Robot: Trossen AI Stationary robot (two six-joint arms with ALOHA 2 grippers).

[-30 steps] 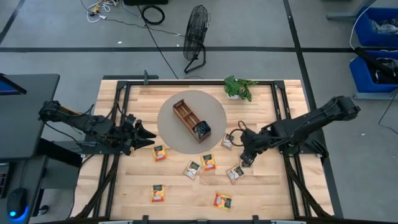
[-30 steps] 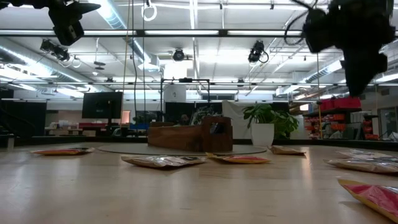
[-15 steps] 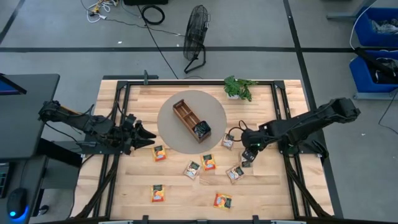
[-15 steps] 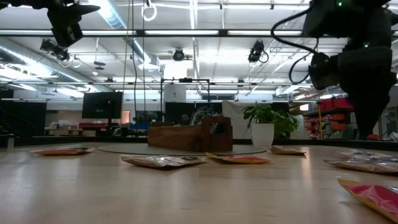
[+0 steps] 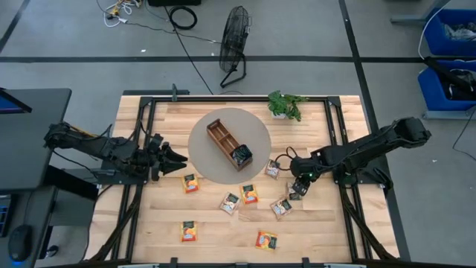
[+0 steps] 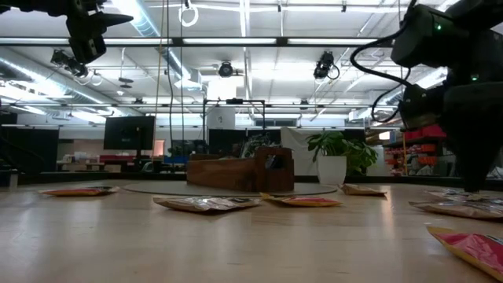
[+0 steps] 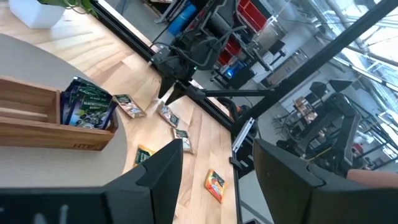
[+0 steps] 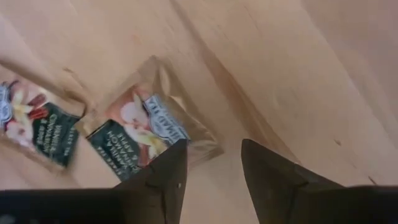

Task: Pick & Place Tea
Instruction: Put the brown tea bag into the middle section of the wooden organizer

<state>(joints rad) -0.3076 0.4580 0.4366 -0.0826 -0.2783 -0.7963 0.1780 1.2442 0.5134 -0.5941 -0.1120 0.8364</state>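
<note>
**A:** What's laid out, biggest first?

**B:** The wooden bench [image 5: 312, 223] carries everything; a round grey mat [image 5: 256, 134] lies toward its far middle; on the mat sits the wooden tray [image 5: 219, 136], angled, with dark blue-teal sachets [image 5: 241, 155] standing in its near end compartment; a small green plant [image 5: 285, 104] stands at the far edge.

**A:** And the loose tea?

**B:** Scattered on the bare wood nearer the front; an orange sachet [image 5: 190, 183] just off the mat's edge; a pair [image 5: 239, 199] near the middle; two more orange ones [image 5: 189, 231] along the front; a pale one [image 5: 272, 170] beside the mat; another pale sachet [image 5: 281, 208] toward the right.

**A:** The right hand?

**B:** The right hand [image 5: 297, 190] is low over the bench, just beside that pale sachet; its fingers [image 8: 168, 177] stand partly apart over one corner of the packet, gripping nothing.

**A:** The left?

**B:** The left hand [image 5: 169, 158] hangs above the bench's left side, beside the mat; fingers spread, empty.
</note>
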